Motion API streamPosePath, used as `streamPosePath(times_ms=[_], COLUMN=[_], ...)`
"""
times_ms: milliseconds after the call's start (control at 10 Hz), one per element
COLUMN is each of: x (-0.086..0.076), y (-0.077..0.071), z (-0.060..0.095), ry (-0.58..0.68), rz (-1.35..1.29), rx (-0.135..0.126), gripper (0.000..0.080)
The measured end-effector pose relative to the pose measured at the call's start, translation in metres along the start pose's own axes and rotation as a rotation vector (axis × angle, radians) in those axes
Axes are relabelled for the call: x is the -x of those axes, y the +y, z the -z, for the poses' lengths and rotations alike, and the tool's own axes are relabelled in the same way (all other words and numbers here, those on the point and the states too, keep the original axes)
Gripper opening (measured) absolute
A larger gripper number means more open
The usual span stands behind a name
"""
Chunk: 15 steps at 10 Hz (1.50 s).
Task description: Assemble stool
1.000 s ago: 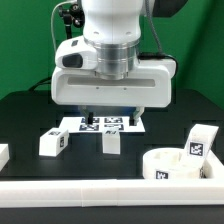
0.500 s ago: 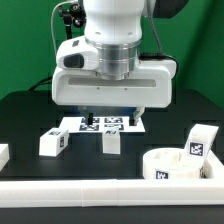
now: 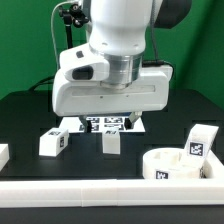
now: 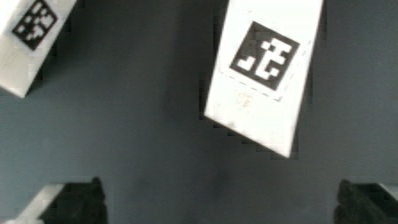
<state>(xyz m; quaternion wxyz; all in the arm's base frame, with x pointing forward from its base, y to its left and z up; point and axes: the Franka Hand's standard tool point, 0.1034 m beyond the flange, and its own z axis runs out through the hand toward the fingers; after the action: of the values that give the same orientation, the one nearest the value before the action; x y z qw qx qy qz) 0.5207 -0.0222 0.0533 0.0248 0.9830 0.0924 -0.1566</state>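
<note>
Green backdrop behind and a black table [image 3: 25,118] below make up your scene. Your seat [image 3: 178,166], the thick white round disc, lies low at the exterior view's right, just behind the long white rail [image 3: 90,192] that runs along the bottom of the frame. The first leg [image 3: 200,140] stands upright at the seat's far edge, its tag facing the camera; you cannot tell whether it rests on the seat or just behind it. The second leg [image 3: 111,143] sits near the centre of the frame, well apart from the seat. The third leg [image 3: 54,142] lies toward the exterior view's left, tag up, near the second leg but not touching it. Behind those two, the marker board [image 3: 108,124] lies flat on the table, partly hidden.

Your arm [image 3: 122,35] fills the upper middle of the exterior view, its white hand tilted and hanging over the marker board, above and behind the second leg. From the wrist view, your gripper [image 4: 221,203] has its jaws wide apart with nothing between them. The dark fingertips [image 4: 71,202] sit at the two corners of that picture. Two tagged legs lie on the table beneath, and the gripper touches neither. A white piece [image 3: 3,154] is cut off at the exterior view's left edge; what it is cannot be told.
</note>
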Motion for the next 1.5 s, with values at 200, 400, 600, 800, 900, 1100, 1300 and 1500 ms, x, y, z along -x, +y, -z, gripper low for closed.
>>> streamPosePath(times_ms=[200, 400, 600, 800, 900, 1100, 1300, 1500], x=[0.003, 0.001, 0.001, 0.002, 0.004, 0.001, -0.001, 0.0], y=[0.0, -0.001, -0.001, -0.002, 0.0, -0.007, -0.008, -0.008], z=[-0.007, -0.007, -0.007, -0.009, -0.013, -0.016, -0.018, -0.019], ry=[-0.027, -0.031, -0.032, -0.039, -0.061, -0.128, -0.14, -0.142], rz=[-0.112, -0.127, -0.126, -0.168, -0.243, -0.325, -0.334, -0.334], rx=[-0.049, -0.071, -0.071, -0.093, -0.128, -0.175, -0.192, -0.192], gripper=[0.0649, 0.0649, 0.0649, 0.0649, 0.0649, 0.0649, 0.0649, 0.0649])
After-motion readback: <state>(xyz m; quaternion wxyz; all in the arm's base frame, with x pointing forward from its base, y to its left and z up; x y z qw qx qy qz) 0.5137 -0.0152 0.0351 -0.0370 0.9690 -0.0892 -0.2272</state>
